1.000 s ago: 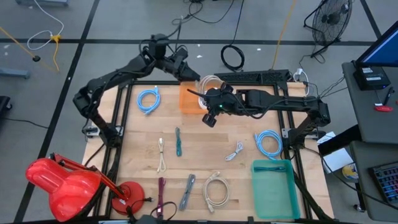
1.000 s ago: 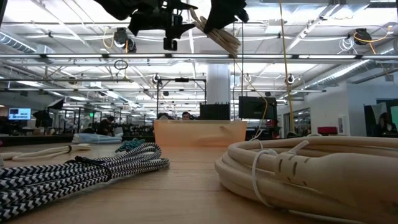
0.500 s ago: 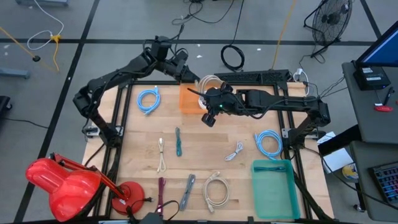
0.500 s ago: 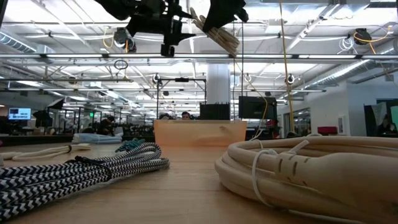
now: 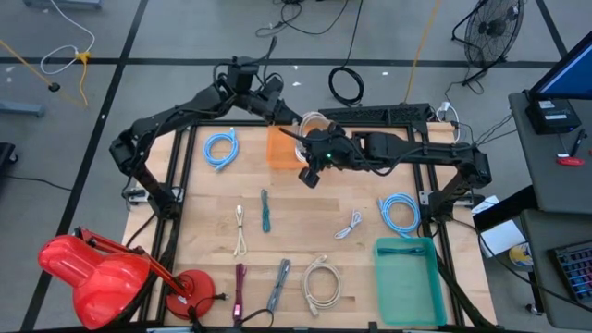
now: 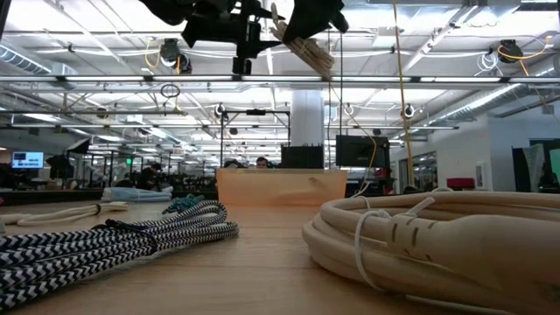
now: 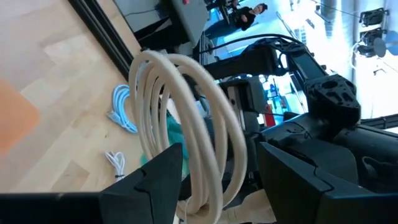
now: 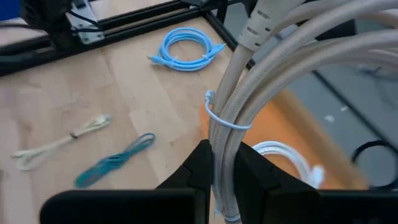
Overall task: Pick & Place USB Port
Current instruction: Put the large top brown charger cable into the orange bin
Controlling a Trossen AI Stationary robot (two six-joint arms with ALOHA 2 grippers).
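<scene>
Right gripper [image 8: 225, 171]: fingers pinched on a coiled beige cable [image 8: 261, 81], held up off the counter [image 5: 305, 231]. A thin tie wraps the strands just past the fingertips. In the high view this gripper [image 5: 313, 157] sits at the far edge of the counter, over the near rim of the orange bin [image 5: 280, 148]. A white cable [image 8: 283, 155] lies inside the bin, directly below the held coil.

Left gripper [image 7: 214, 168]: fingers about half open, one on each side of the same beige coil's loops [image 7: 186, 124]; contact cannot be confirmed. In the high view the left gripper [image 5: 294, 118] is just beyond the right gripper, at the bin's far side.

Low view: both grippers are at the very top of the frame, with the beige coil [image 6: 302, 44] hanging between them, well above the bin [image 6: 280, 186].

On the counter, relative to the right gripper:
- light blue cable [image 5: 220, 148], off to the left arm's side, beside the bin
- second light blue cable [image 5: 400, 211], nearer the front on the right arm's side
- teal cable [image 5: 265, 211] and thin cream cable [image 5: 240, 229], toward the front
- small white cable [image 5: 349, 226], toward the front
- another beige coil [image 5: 320, 280], grey braided cable [image 5: 279, 282] and maroon cable [image 5: 240, 282], well apart at the front edge
- green tray [image 5: 407, 277], at the front corner on the right arm's side
</scene>
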